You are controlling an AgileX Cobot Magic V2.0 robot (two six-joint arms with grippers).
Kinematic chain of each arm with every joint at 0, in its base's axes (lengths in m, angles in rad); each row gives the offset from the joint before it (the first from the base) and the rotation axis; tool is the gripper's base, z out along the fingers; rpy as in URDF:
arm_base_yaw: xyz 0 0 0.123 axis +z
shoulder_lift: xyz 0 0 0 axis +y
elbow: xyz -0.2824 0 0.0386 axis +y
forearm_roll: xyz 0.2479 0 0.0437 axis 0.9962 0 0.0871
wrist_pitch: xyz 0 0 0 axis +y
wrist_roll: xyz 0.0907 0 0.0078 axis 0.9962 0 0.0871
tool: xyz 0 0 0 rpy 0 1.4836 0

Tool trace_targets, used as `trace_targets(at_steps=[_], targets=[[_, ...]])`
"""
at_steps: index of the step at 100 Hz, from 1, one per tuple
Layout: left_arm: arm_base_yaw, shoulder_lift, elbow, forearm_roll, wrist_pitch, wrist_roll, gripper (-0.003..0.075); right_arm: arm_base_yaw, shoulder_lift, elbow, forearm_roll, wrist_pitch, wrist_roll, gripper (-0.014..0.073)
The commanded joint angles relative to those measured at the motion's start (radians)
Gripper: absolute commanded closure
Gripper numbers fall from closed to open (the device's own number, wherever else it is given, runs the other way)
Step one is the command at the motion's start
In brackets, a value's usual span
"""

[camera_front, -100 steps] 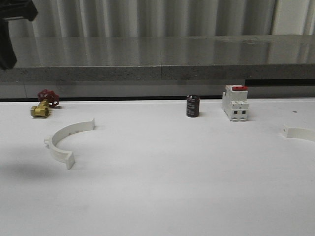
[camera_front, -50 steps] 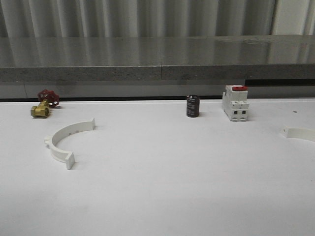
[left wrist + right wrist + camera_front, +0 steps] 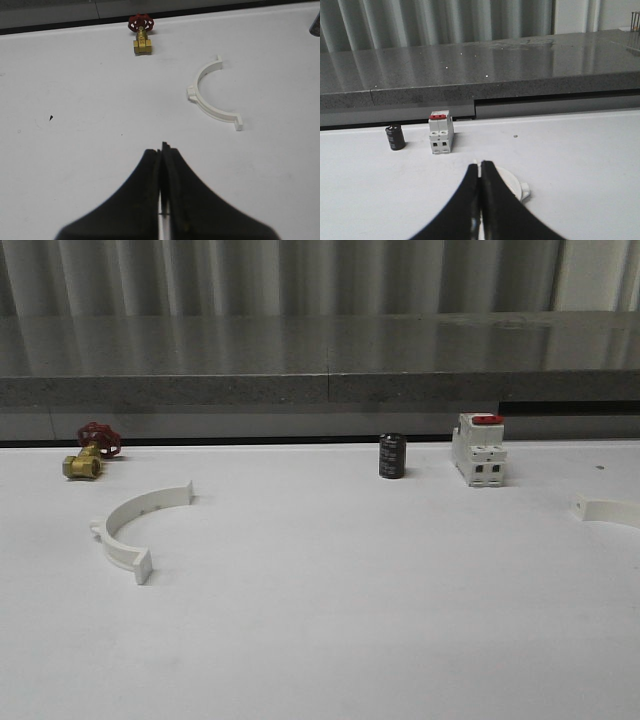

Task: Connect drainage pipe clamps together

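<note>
One white half-ring clamp (image 3: 128, 528) lies flat toward the table's (image 3: 330, 620) left edge, its open side facing right, just in front of the brass valve with a red handle (image 3: 88, 452) near the back left. The second half-ring clamp (image 3: 608, 510) lies at the right edge, well apart from the first. A black cylinder (image 3: 392, 456) and a white switch with a red top (image 3: 478, 448) stand near the back edge. The left gripper (image 3: 163, 155) hangs empty, fingers pressed together; the right gripper (image 3: 479, 172) likewise, above the second clamp.
</note>
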Motion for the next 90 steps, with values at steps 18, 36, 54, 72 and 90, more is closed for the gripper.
trace_targets(at_steps=[18,36,54,72,90], targets=[[-0.008,-0.138,0.031,0.005,-0.060,-0.012,0.0741,0.000,0.068,-0.214,0.006,0.175,-0.005,0.0659],[-0.008,-0.150,0.031,0.009,-0.060,-0.012,0.0741,0.000,0.267,-0.388,0.006,0.426,-0.005,0.0659],[-0.008,-0.150,0.033,0.009,-0.060,-0.012,0.0741,0.000,0.487,-0.530,0.005,0.520,-0.005,0.0658],[-0.008,-0.150,0.033,0.009,-0.060,-0.012,0.0741,0.000,0.695,-0.640,0.005,0.584,-0.005,0.0583],[-0.008,-0.150,0.033,0.009,-0.060,-0.012,0.0741,0.000,0.889,-0.736,0.005,0.653,-0.005,0.0220]])
